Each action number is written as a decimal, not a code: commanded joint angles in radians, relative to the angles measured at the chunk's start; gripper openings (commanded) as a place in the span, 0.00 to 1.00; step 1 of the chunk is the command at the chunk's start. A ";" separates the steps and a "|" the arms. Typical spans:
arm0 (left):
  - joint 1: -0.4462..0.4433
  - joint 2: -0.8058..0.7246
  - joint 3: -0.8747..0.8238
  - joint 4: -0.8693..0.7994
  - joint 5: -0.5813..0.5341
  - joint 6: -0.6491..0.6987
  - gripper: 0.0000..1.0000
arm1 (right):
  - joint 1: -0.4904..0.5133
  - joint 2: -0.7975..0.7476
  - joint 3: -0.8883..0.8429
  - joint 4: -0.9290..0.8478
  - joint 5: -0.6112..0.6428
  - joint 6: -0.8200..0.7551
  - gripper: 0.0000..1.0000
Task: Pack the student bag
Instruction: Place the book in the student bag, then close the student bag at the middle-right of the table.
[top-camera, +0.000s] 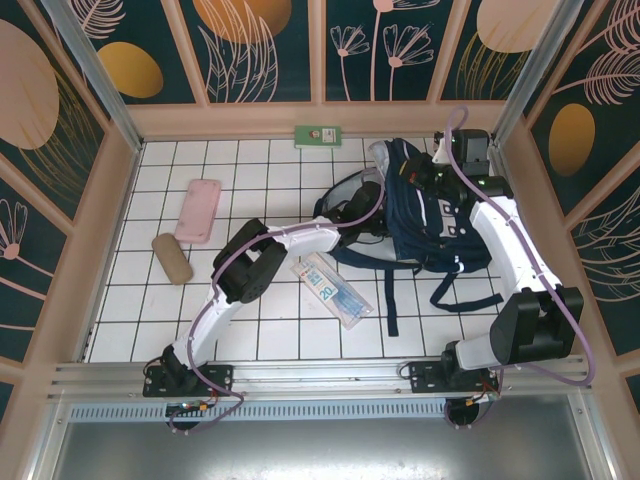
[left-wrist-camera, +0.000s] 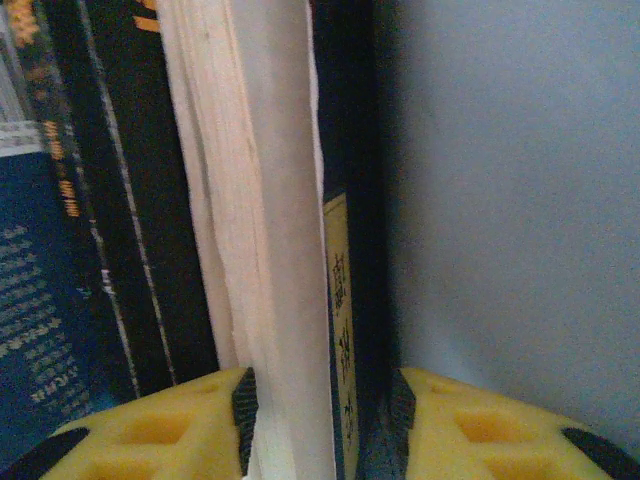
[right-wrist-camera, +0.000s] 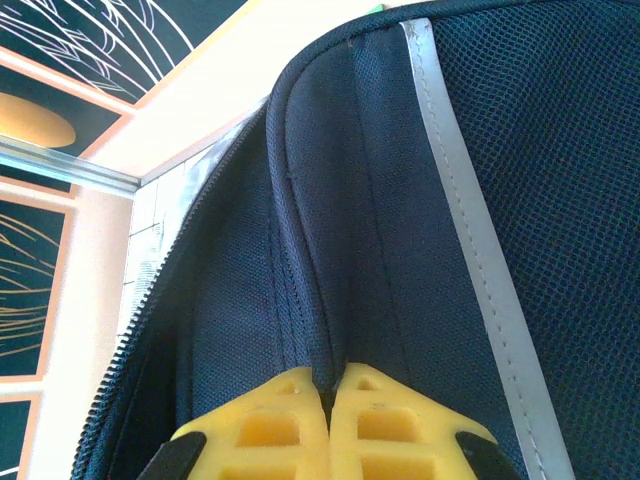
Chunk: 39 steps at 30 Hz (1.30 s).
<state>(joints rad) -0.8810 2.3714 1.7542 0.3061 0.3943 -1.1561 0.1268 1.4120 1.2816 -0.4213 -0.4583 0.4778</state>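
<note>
White tiles cover the table (top-camera: 260, 170), boxed in by dark teal panels painted with pale flowers. On its far right part lies the student bag (top-camera: 435, 215), navy with thin reflective stripes, its mouth on its left side and black straps trailing off its near side.

The right gripper (right-wrist-camera: 330, 385) is at the bag's far rim, its yellow fingers pinched tight on a fold of navy fabric beside the piping, which props the mouth up. The left gripper (left-wrist-camera: 322, 392) reaches into that mouth. Its fingers stand at a middling width, opening on either side of a book (left-wrist-camera: 270, 200) with pale page edges and a yellow label on a dark spine. Grey lining (left-wrist-camera: 500, 200) rises just right of the book and dark covers with orange print (left-wrist-camera: 100, 200) stand just left of it, so the book appears to be inside the bag.

The step in hand looks like seating this book in the main compartment. Next, I judge, the left fingers must part further and draw straight out without dragging the book, while the right holds the rim lifted. Outside the bag lie a clear packet (top-camera: 335, 290) just off its near-left corner, a pink case (top-camera: 197, 210) and a tan roll (top-camera: 172, 258) well to its left, and a green flat item (top-camera: 318, 136) beyond its far-left side.
</note>
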 joint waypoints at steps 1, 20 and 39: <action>-0.007 -0.043 -0.001 0.047 0.029 0.020 0.50 | -0.003 -0.019 0.007 0.083 -0.024 0.003 0.00; 0.134 -0.722 -0.599 -0.230 -0.262 0.227 0.81 | 0.050 -0.029 -0.177 0.118 0.103 -0.057 0.00; 0.446 -1.068 -0.716 -0.460 -0.418 0.319 0.98 | 0.236 0.278 0.059 0.191 0.309 -0.064 0.46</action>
<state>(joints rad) -0.4610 1.3510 1.0412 -0.0971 0.0010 -0.8715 0.3531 1.6390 1.2640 -0.2752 -0.2012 0.3985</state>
